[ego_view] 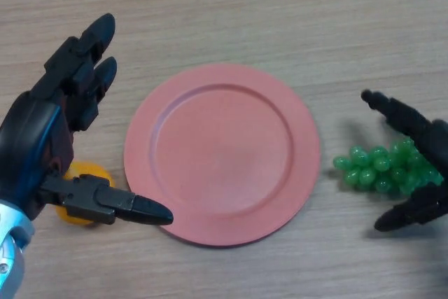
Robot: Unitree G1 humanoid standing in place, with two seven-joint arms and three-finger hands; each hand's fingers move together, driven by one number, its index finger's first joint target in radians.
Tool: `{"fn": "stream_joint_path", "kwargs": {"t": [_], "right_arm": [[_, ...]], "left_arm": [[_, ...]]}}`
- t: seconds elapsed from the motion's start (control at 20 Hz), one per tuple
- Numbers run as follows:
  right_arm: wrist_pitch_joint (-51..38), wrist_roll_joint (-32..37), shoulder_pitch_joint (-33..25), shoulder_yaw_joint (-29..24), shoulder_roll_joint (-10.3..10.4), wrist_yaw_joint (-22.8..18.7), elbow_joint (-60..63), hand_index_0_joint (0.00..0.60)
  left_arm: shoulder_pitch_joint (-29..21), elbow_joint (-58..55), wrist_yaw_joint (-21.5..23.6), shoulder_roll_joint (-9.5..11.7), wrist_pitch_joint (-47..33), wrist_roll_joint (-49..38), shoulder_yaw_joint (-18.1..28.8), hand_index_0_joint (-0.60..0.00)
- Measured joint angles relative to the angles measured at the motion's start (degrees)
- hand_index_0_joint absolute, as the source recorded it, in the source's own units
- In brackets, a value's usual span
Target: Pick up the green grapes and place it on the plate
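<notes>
Nearest the camera: left hand [49, 138], open, fingers straight and spread, holding nothing, thumb tip over the rim of the pink plate [222, 153]. Small orange fruit [82, 201], half hidden under that thumb. Right hand [420, 166] open wide around the green grapes [381, 167], fingers above the bunch and thumb below it, not yet closed. Grapes on the wooden surface [280, 12], just beside the bare plate, between it and the right palm. Likely risks: closing only on the outer grapes, so the bunch sags or slips free; pressing too hard, squeezing loose berries off; pushing the bunch along the surface instead of gripping it.
</notes>
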Motion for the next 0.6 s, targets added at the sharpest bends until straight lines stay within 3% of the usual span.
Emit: {"fn": "stream_joint_path", "kwargs": {"t": [0.1, 0.15, 0.2, 0.25, 0.4, 0.45, 0.6], "right_arm": [[-3.9, -4.0, 0.0, -0.1, -1.5, -1.5, 2.9, 0.2], [-4.7, -4.2, -0.1, -0.1, -1.7, -2.3, 3.6, 0.351], [-6.4, -4.8, -0.4, -0.2, -2.2, -3.2, 4.5, 0.45], [-9.9, -6.4, -1.0, -0.3, -3.4, -5.3, 6.3, 0.595], [-12.5, -15.2, -1.6, -0.6, -4.9, -11.8, 7.6, 0.6], [-11.7, -16.2, -1.5, -0.6, -4.9, -11.8, 7.1, 0.6], [-5.5, -14.3, -1.1, -0.3, -3.2, -6.3, 0.2, 0.6]], "left_arm": [[0.0, 0.0, 0.0, 0.0, 0.0, 0.0, 0.5, 0.0], [0.0, 0.0, 0.0, 0.0, 0.0, 0.0, 0.7, 0.0], [0.0, 0.0, 0.0, 0.0, 0.0, 0.0, 0.9, 0.0], [0.0, 0.0, 0.0, 0.0, 0.0, 0.0, 0.9, 0.0], [0.0, 0.0, 0.0, 0.0, 0.0, 0.0, 0.9, 0.0], [0.0, 0.0, 0.0, 0.0, 0.0, 0.0, 0.9, 0.0], [0.2, 0.0, 0.0, 0.0, 0.0, 0.1, 1.1, 0.0]]}}
